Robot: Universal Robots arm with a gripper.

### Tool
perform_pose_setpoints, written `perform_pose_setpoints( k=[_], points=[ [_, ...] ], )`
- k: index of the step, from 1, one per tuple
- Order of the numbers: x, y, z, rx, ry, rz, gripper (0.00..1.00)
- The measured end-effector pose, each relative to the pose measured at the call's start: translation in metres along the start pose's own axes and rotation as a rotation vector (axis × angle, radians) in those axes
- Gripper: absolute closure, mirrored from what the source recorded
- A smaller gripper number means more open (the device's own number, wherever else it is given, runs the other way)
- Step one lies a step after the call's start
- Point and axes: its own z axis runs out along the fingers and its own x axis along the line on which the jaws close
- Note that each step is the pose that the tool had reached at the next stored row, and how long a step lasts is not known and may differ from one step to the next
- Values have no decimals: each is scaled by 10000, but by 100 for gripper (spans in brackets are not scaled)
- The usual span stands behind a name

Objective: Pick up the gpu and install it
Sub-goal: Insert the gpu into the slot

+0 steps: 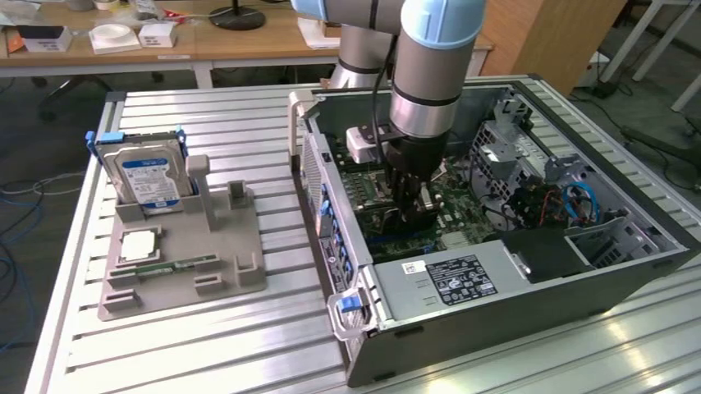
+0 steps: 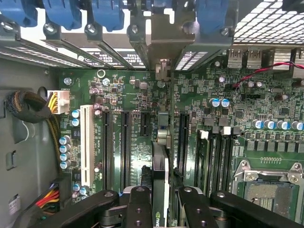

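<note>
My gripper [image 1: 413, 199] reaches down into the open computer case [image 1: 493, 283], over the green motherboard [image 2: 135, 142]. It is shut on the gpu [image 2: 160, 164], a thin dark card that I see edge-on between the black fingers [image 2: 138, 204]. The card stands upright over the board, between two long black slots [image 2: 125, 142], with its metal end bracket [image 2: 163, 66] up against the case's rear slot openings. I cannot tell whether its edge sits in a slot. From the exterior view the gpu [image 1: 395, 220] is a dark shape under the gripper.
Blue slot latches [image 2: 109, 14] line the case's rear wall. An empty CPU socket [image 2: 268, 190] and a cable bundle [image 2: 33, 109] flank the card. On the exterior view's left a grey fixture [image 1: 219, 254] holds a hard drive [image 1: 148, 176], a chip [image 1: 143, 245] and a memory stick [image 1: 176, 267].
</note>
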Motion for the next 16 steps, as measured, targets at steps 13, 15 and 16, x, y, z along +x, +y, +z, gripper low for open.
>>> perform_pose_setpoints(
  k=[13,15,16],
  points=[
    [-1,4,2,8,-6,1,74],
    [-1,4,-7,28,-7,3,74],
    [-2,4,-12,39,-6,6,74]
  ],
)
